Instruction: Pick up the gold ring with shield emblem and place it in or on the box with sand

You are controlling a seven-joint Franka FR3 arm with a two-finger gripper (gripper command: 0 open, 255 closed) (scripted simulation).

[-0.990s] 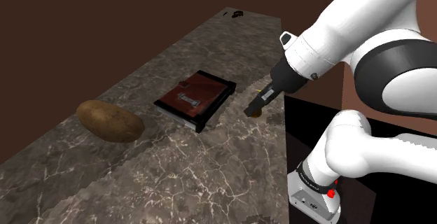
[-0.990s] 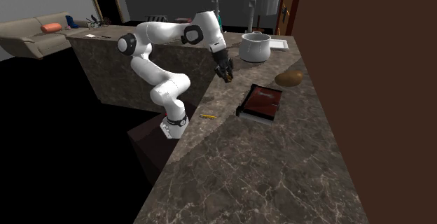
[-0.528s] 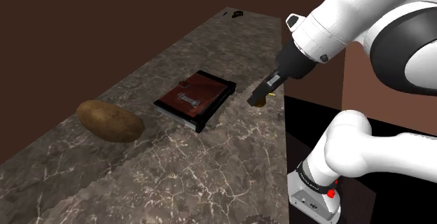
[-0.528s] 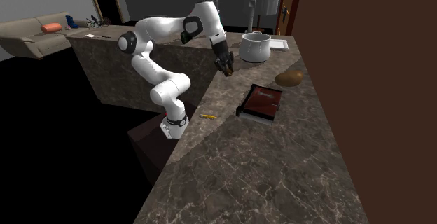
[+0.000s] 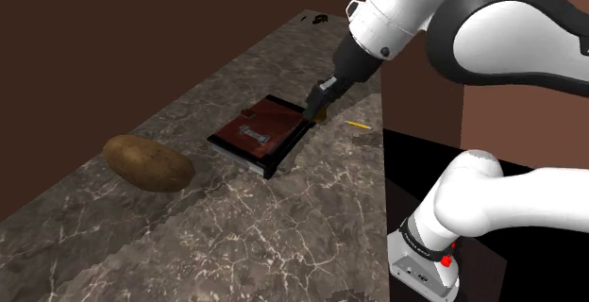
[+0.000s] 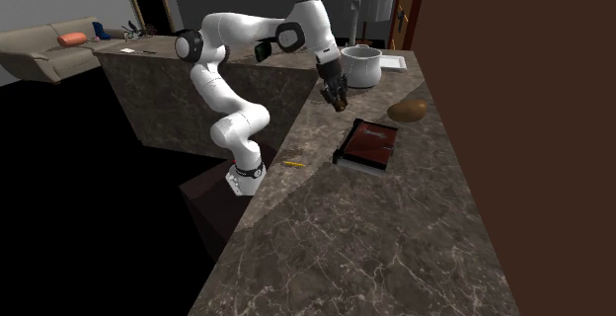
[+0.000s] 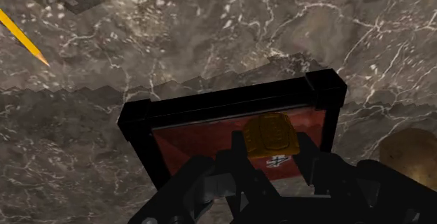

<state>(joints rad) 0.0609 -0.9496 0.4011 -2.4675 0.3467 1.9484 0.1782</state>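
The gripper (image 7: 274,161) clasps the gold ring (image 7: 272,136) — beside the box (image 7: 189,137).

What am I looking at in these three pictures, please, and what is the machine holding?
This is a simulated white robot arm on a dark stand, beside a marbled counter. One picture comes from a fixed camera beside the stand, looking down over the counter. Another comes from a camera farther along the counter, looking back at the arm. The third comes from a camera on the hand, looking along its black gripper. On the counter lie a flat reddish box with a black rim, a potato, a yellow pencil and a white pot. The gripper is shut on a gold ring, held above the counter close to the box.
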